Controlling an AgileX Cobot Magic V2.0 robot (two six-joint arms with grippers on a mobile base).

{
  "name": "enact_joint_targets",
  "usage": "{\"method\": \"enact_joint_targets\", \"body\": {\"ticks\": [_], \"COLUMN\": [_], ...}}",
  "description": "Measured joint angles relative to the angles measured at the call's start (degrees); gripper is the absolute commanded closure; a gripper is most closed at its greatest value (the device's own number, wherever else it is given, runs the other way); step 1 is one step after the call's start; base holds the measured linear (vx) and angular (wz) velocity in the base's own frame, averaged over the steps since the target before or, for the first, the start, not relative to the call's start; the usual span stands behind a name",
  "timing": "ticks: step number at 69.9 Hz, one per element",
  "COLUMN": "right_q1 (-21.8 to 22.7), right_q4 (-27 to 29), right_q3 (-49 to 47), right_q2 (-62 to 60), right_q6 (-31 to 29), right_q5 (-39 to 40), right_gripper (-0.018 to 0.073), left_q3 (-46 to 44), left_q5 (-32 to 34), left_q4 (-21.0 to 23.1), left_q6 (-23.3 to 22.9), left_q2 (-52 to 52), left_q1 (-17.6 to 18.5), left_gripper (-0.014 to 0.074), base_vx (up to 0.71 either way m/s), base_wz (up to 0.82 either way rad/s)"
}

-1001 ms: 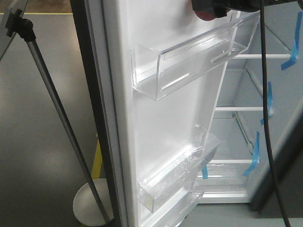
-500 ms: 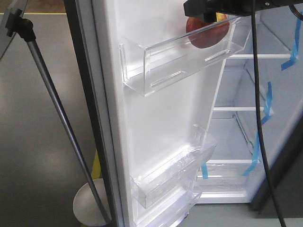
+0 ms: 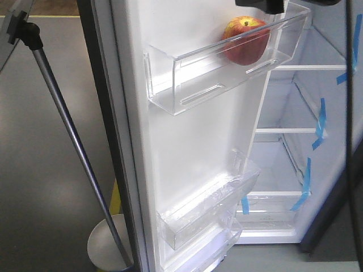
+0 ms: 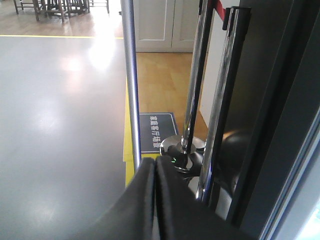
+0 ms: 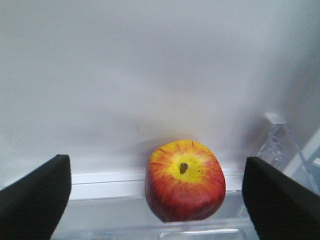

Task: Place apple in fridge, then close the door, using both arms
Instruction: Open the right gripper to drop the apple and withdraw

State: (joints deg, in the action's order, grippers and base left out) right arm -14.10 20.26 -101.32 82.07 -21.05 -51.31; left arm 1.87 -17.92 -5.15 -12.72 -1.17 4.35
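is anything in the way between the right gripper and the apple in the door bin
Nothing visible. The right gripper is open over the apple, which sits in the clear upper door bin; the wrist view shows bare gaps between apple and both fingers.

Bright, even light on the door (image 3: 193, 147); glare washes the floor (image 4: 85, 60).

Slanted silver pole (image 3: 75, 141), white round base (image 3: 102, 249)
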Motion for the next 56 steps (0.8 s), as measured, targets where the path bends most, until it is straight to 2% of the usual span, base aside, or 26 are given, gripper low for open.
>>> {"method": "enact_joint_targets", "body": {"ticks": [6, 25, 40, 56], "right_q1": [0.00, 0.00, 0.00, 0.00], "right_q4": [-0.55, -1.51, -5.64, -10.31], "right_q3": [3.70, 28.23, 46.87, 59.32], "right_q2": [-4.54, -23.29, -36.37, -48.05], "right_q6": [0.57, 1.52, 6.06, 12.28], "right_q5": [-0.13, -0.13, -1.58, -5.89], "right_gripper": [-0.0087, -0.0080, -0.0073, -0.0064], "left_q3": [0.00, 0.00, 0.00, 0.00], "left_q5": [0.00, 0.00, 0.00, 0.00], "left_q4": [0.00, 0.00, 0.00, 0.00], "left_q6": [0.00, 0.00, 0.00, 0.00], "left_q2": [0.00, 0.00, 0.00, 0.00], "left_q1": [0.00, 0.00, 0.00, 0.00], "left_gripper": [0.0603, 0.0603, 0.0603, 0.0603], "base_vx": [0.00, 0.00, 0.00, 0.00], "base_wz": [0.00, 0.00, 0.00, 0.00]}}
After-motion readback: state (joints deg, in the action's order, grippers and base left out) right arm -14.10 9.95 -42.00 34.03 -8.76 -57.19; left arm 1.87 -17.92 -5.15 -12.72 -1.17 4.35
